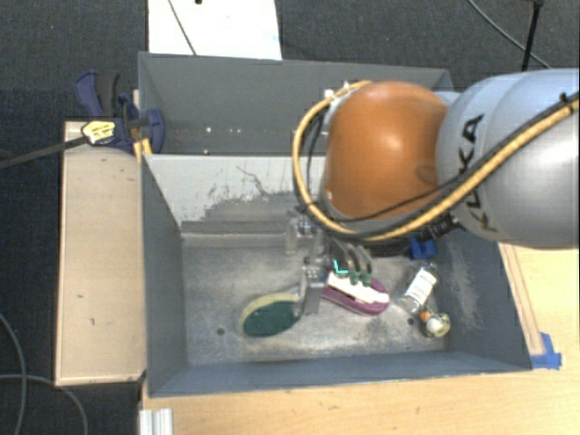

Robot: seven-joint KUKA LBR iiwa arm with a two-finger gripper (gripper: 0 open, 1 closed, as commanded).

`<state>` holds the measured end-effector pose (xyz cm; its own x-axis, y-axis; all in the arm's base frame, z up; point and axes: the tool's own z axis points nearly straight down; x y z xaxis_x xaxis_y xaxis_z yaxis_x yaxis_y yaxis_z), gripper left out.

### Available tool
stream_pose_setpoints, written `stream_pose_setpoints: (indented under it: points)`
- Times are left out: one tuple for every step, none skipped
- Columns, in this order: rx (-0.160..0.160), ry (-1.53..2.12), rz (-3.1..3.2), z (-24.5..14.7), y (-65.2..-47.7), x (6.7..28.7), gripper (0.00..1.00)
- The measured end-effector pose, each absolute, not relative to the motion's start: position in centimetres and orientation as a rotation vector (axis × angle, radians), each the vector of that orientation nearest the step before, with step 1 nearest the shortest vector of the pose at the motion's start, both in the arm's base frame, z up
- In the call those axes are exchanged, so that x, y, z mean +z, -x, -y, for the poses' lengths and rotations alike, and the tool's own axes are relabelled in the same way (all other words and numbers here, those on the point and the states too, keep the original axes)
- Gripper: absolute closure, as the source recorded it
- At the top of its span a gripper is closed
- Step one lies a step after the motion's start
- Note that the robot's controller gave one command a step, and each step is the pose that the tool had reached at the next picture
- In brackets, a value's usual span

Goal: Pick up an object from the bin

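Fingers look spread apart and hold nothing. The near one comes down right at the end of a dark green oval on the bin floor, about midway along the front. The other stands over a purple-and-white piece just beside the oval, and that piece's left end lies in the gap between the two.

The chief risk, as I judge it, is a poor bite. If the fingers shut where they are, they would meet only the tip of the purple-and-white piece, which could squirt out sideways or tip up and drop on the lift. The near finger seems to touch or almost touch the oval (its low, flat shape gives little to pinch). A descent could pin its edge or shove it away, and a close might wedge both things together and bring neither up cleanly.

A small bottle and a brass-coloured bit lie near on the right, apart from the fingers. They could be nudged if the purple-and-white piece is pushed that way.
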<state>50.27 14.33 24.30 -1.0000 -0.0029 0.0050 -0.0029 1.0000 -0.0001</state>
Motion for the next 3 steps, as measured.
stream_pose_setpoints:
  points:
    - [0.000,-0.454,3.104,-16.8,-50.4,9.8,0.00]
    - [-0.001,-0.444,3.111,-16.8,-50.6,10.1,1.00]
    - [-0.003,-0.463,3.118,-17.1,-49.8,23.4,1.00]
